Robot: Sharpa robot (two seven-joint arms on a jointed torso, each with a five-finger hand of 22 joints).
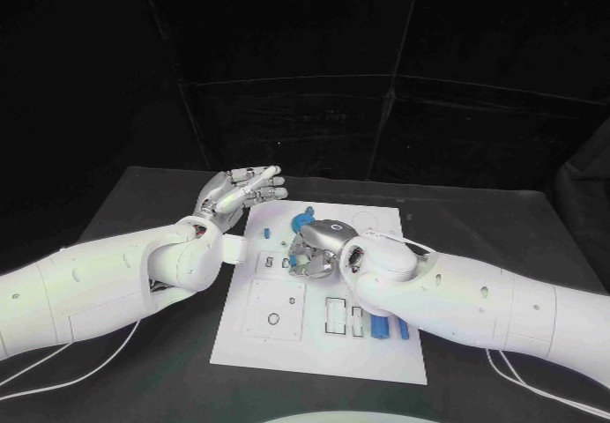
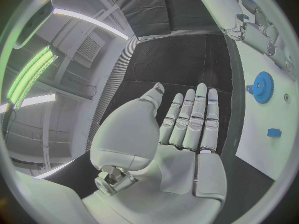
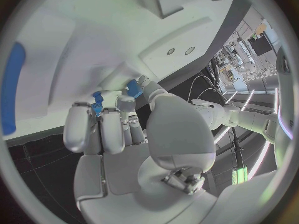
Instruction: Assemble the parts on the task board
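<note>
The board (image 1: pixel 318 344) lies at the middle of the black surface (image 1: pixel 509 220), its near end toward the robot. At its near end, at about 5 o'clock from the board's centre, blue bars (image 1: pixel 385 326) are seen lying beside rectangular recesses, well apart from both hands; they are judged to be parts not yet seated.

Further up, near the board's centre, the right hand (image 1: pixel 318 247) is held low over the board with its fingers (image 3: pixel 112 129) curled down together. In the right wrist view small blue parts (image 3: pixel 132 88) are seen at the fingertips, against the white board. Whether one is pinched or merely touched cannot be told, so the hold is left undecided. The posture is judged to serve pressing or placing a small part into its seat, the hand being kept tilted over the spot.

At about 11 o'clock from that hand, a blue piece (image 1: pixel 305 214) stands at the board's far part; a blue gear (image 2: pixel 262 87) and a small blue block (image 2: pixel 274 132) are seen on the board from the left wrist.

Furthest, at 10 o'clock off the board's far left corner, the left hand (image 1: pixel 238 192) is raised with its fingers spread and straight, holding nothing. It is judged to be kept aside so the right hand's path stays free; the right forearm itself covers much of the board's right side.
</note>
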